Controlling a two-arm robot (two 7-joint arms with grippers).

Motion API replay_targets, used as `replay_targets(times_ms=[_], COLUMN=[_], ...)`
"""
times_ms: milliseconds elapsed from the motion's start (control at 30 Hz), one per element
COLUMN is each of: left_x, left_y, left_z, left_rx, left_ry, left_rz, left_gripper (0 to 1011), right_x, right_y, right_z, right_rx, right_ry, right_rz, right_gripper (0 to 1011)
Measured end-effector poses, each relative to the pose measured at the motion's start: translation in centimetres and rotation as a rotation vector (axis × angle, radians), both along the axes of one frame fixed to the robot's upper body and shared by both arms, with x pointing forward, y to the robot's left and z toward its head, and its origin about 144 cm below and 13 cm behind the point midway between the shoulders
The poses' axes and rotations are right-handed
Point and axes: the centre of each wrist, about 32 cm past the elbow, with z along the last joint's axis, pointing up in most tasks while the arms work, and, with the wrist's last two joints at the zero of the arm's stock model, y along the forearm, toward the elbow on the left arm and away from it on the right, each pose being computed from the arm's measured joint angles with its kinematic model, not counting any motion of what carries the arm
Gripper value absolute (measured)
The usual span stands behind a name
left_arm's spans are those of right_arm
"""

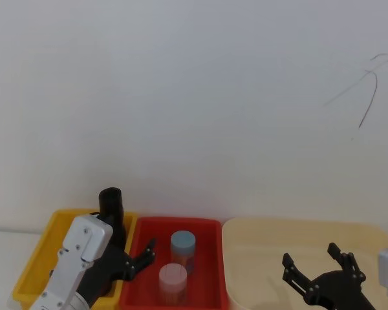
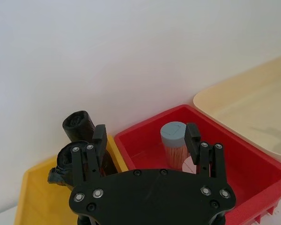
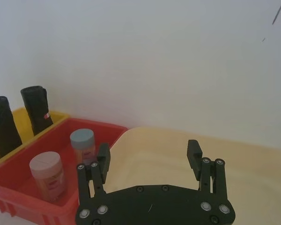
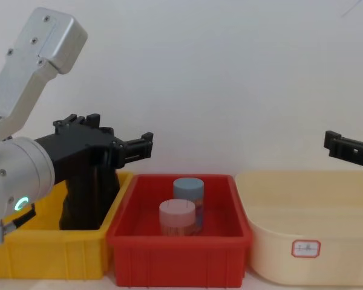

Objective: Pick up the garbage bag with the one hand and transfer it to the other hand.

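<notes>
— Head?
— A garbage bag (image 1: 110, 201) is stood in the yellow bin (image 1: 35, 258); two jars (image 1: 183, 245), in the red bin (image 1: 215, 258).
— Left wrist?
— The left gripper (image 2: 145, 133) is spread beside it.
— Right wrist?
— The right gripper (image 3: 148, 151) is spread above the cream tub (image 3: 253, 178).
— Chest?
— The bag is partly screened.

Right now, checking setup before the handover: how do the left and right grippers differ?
The left gripper hangs where the yellow bin meets the red bin; the right gripper, over the cream tub. The garbage bag rolls stand beside the left gripper, none by the right gripper. Both are open, empty.
</notes>
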Motion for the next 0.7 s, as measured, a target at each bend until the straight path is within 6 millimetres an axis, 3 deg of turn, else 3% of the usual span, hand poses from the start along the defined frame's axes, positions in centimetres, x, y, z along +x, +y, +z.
replay_targets(times_ms=[700], left_x=[0.0], left_y=[0.0], left_z=[0.0], left_rx=[0.0], left_ry=[0.0], left_rz=[0.0], left_gripper=[1001], right_x=[0.0], right_y=[0.0], right_z=[0.0], right_rx=[0.0], right_ry=[0.0], right_rz=[0.0], right_gripper=[1000])
